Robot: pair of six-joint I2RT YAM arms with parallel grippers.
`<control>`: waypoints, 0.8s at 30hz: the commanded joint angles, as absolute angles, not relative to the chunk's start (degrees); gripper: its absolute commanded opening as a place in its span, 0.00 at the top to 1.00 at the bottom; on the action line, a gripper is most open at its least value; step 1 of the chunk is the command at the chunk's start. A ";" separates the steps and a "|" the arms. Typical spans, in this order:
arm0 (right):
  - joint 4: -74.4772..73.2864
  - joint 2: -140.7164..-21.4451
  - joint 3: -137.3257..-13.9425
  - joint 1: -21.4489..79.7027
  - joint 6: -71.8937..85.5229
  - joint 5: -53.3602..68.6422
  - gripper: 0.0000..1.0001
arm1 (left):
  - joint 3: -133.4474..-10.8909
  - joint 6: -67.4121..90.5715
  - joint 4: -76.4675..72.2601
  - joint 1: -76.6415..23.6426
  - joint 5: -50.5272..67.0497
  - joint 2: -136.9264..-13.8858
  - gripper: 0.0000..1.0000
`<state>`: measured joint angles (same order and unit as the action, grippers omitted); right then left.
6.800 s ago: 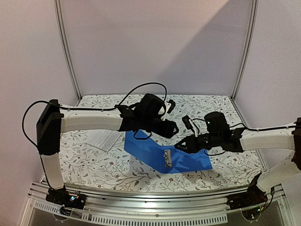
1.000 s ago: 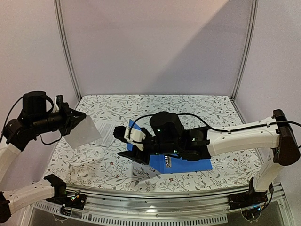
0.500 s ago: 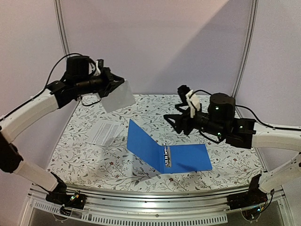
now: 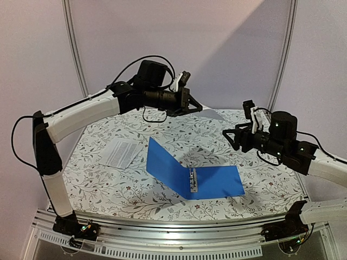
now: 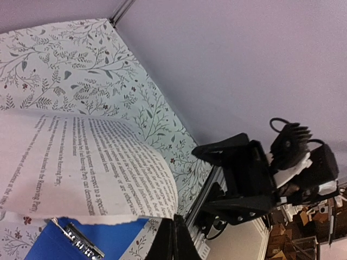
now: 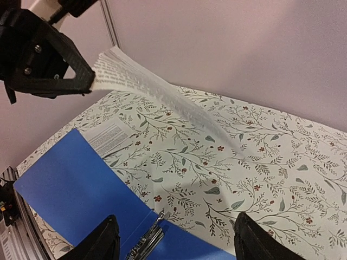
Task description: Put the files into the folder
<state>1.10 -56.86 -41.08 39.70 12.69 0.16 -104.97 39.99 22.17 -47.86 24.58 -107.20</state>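
Top external: left gripper point(image 4: 194, 106) clamped on one edge of raised file point(image 4: 212, 114), high above and beyond the folder point(image 4: 214, 181). Right gripper point(image 4: 229, 138) jaws apart, empty, aloft to the right of folder. Flat file point(image 4: 120, 153) lies on table point(image 4: 97, 187), left of folder.

Folder open, left cover propped at a slant. Rings point(image 4: 192, 181) bare, nothing filed. Rings open or closed: cannot tell.

Risks: sheet sags from its single-edge pinch. It may curl, slip, or land askew of rings. Slanted cover could drop shut onto it.
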 commanded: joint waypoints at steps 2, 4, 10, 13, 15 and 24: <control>-7.65 -55.48 -41.63 39.54 4.40 1.31 0.29 | -101.25 31.34 30.17 -47.84 29.01 -107.40 1.00; -9.29 -57.83 -42.00 39.46 4.74 0.38 0.29 | -101.36 29.43 31.59 -48.82 30.86 -108.91 1.00; -4.43 -62.38 -37.57 39.46 14.80 5.32 0.28 | -103.14 23.76 38.47 -52.01 28.36 -112.90 1.00; -2.27 -63.97 -35.98 38.94 19.53 8.82 0.27 | -105.27 21.08 42.07 -53.12 25.98 -114.62 1.00; -0.67 -64.25 -34.79 37.05 21.00 13.22 0.26 | -106.26 19.54 43.83 -53.77 25.12 -115.18 1.00; 15.18 -67.74 -26.68 26.19 34.29 39.56 0.24 | -110.54 11.71 52.00 -56.41 27.45 -113.82 1.00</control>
